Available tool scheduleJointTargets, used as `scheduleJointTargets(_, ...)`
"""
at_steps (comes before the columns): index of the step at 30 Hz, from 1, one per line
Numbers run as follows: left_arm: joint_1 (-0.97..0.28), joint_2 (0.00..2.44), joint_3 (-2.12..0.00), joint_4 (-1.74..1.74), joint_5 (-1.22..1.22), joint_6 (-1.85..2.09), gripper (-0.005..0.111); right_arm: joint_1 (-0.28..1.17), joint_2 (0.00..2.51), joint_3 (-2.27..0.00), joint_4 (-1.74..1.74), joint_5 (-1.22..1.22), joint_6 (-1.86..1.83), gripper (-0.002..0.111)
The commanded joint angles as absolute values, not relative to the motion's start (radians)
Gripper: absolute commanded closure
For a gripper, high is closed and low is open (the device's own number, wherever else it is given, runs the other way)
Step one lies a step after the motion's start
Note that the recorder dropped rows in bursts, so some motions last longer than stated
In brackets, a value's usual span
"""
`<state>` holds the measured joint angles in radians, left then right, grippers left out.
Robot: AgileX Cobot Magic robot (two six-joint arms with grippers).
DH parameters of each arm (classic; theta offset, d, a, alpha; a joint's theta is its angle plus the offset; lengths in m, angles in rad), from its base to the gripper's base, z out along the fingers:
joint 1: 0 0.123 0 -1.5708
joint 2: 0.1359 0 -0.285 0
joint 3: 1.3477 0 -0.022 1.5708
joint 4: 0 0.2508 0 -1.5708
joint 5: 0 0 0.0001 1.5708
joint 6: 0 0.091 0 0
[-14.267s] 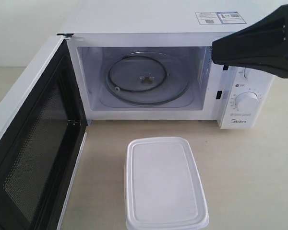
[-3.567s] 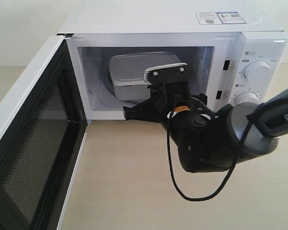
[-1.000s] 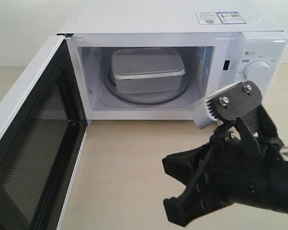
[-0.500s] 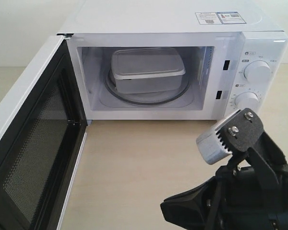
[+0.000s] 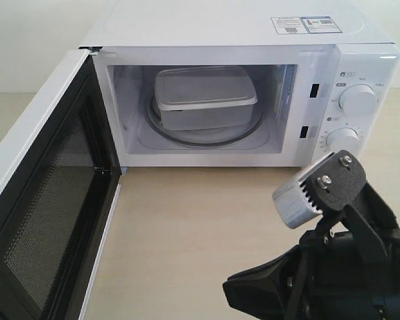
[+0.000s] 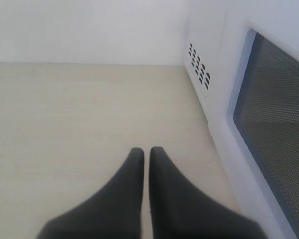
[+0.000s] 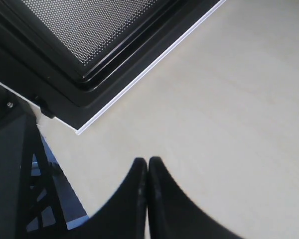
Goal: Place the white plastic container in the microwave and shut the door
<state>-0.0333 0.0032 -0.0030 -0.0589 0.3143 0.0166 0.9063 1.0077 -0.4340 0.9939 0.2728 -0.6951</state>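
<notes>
I see a pale, wood-grain tabletop (image 5: 187, 227) lying matte and evenly lit under my right gripper (image 7: 147, 162) and out past its tips. On the left wrist feed, that surface runs forward from beneath the left gripper (image 6: 146, 151) to a plain white wall (image 6: 89, 30) well beyond it.

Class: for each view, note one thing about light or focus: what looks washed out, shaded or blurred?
Exterior view: microwave top washed out, container inside grey in shade. Left wrist view: left hand soft-edged, near the lens. Right wrist view: right hand blurred, door mesh crisp.
</notes>
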Motion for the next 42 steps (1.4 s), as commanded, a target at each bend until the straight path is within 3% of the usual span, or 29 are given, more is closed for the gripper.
scheduleJointTargets(1, -0.031, 0.0, 0.0, -0.059, 0.315, 0.009, 0.102, 0.907, 0.998, -0.429, 0.987, 0.274, -0.695, 0.108)
scheduleJointTargets(14, -0.031, 0.0, 0.0, -0.059, 0.315, 0.009, 0.102, 0.89, 0.866, -0.429, 0.987, 0.282, -0.695, 0.108)
scheduleJointTargets(31, -0.031, 0.0, 0.0, -0.059, 0.315, 0.009, 0.102, 0.325, 0.359, -0.429, 0.987, 0.319, -0.693, 0.108)
scheduleJointTargets(42, -0.031, 0.0, 0.0, -0.059, 0.315, 0.009, 0.102, 0.275, 0.262, -0.429, 0.987, 0.335, -0.693, 0.108)
